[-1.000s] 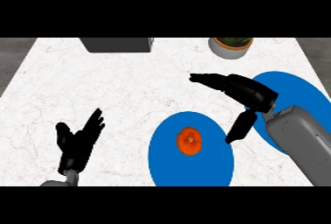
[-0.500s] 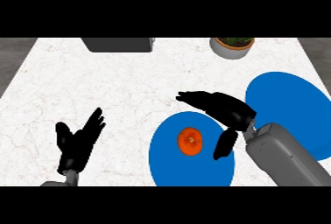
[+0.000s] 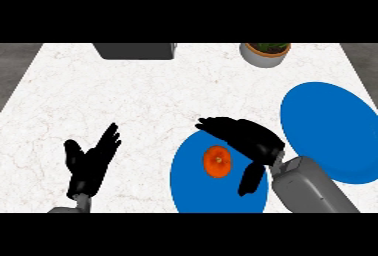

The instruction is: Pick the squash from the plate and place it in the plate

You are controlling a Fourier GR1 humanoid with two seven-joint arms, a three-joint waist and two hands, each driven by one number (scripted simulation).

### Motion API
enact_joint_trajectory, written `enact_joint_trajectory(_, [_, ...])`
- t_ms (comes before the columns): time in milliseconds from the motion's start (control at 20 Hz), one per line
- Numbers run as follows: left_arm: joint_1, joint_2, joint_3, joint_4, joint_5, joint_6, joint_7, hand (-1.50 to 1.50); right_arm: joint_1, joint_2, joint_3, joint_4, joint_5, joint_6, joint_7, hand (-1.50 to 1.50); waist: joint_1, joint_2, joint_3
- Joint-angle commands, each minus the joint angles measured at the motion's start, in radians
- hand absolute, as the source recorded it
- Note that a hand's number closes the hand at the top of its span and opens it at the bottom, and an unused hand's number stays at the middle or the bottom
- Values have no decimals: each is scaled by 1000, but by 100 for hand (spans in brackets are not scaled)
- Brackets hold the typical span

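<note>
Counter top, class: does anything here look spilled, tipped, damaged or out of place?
Nothing stands out. The orange squash sits on the nearer blue plate, the second blue plate lies flat beside it, and the potted plant stands upright. The right hand hovers open over the squash; the left hand rests open.

Right robot hand point(image 3: 244, 137) open over squash point(image 3: 216, 161) on near plate point(image 3: 192, 185), left robot hand point(image 3: 88, 162) resting.

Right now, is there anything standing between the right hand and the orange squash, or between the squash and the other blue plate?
Nothing visible does. The open right hand hovers beside the round orange squash on the near blue plate. Only the hand and its grey forearm lie toward the far blue plate.
</note>
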Motion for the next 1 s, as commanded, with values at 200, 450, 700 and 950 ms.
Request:
enact_joint_trajectory(200, [-26, -26, 18, -5, -18, -2, 51, 0, 86, 38, 15, -11, 195, -64, -11, -150, -1, 0, 0])
enact_joint_trajectory(450, [12, -36, 26, 10, -45, -30, -1, 0, 44, 134, 0, 96, 281, -62, -28, -150, 1, 0, 0])
enact_joint_trajectory(700, [-20, -12, 78, -10, -32, -36, 42, 0, -9, 123, -47, 244, 317, -66, -139, -150, 3, 1, 0])
enact_joint_trajectory(950, [21, -47, 39, 1, -52, -48, 0, 0, -33, 143, 30, 326, 411, -83, -183, 150, 7, 2, 0])
